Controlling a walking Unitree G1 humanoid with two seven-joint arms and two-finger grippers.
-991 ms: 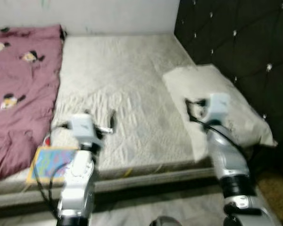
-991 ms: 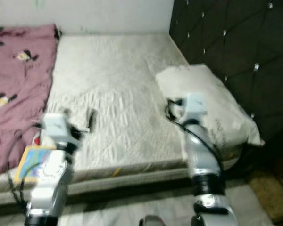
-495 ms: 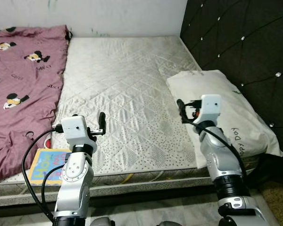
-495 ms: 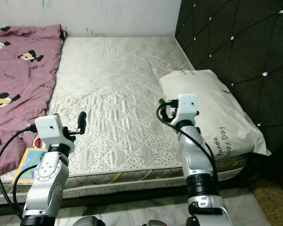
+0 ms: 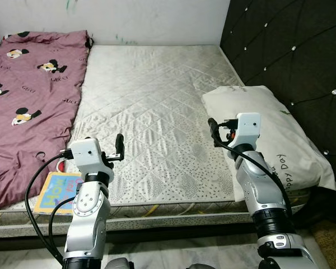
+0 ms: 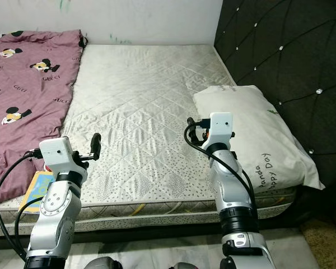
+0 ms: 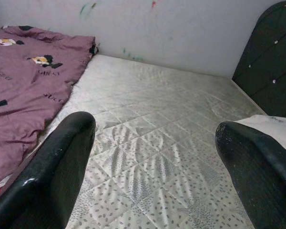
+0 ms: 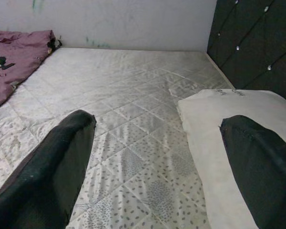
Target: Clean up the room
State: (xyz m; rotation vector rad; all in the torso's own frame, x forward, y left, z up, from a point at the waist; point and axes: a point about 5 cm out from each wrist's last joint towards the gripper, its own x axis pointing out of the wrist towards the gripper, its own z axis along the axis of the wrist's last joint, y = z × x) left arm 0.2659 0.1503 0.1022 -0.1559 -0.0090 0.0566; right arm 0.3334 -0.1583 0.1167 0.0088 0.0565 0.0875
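A bare quilted mattress (image 5: 151, 84) lies before me, with a maroon cartoon-print blanket (image 5: 28, 95) spread over its left side. A white pillow (image 5: 280, 134) rests at the right, against the dark tufted headboard (image 5: 291, 45). A colourful book (image 5: 53, 190) sits on the front left edge, beside the blanket. My left gripper (image 5: 119, 147) hovers over the mattress's front edge and is open (image 7: 152, 162) with nothing between its fingers. Beside the pillow's near end, my right gripper (image 5: 213, 131) is raised and also open (image 8: 155, 167) and empty.
A small red object (image 5: 60, 166) peeks out between the blanket and the book. A pale wall (image 5: 157, 19) closes the far side of the bed. Tiled floor (image 5: 173, 255) runs along the mattress's front edge, under my arms.
The head camera has steadied and shifted; the blur from a second ago is gone. Both arms keep the same raised pose over the mattress's front edge.
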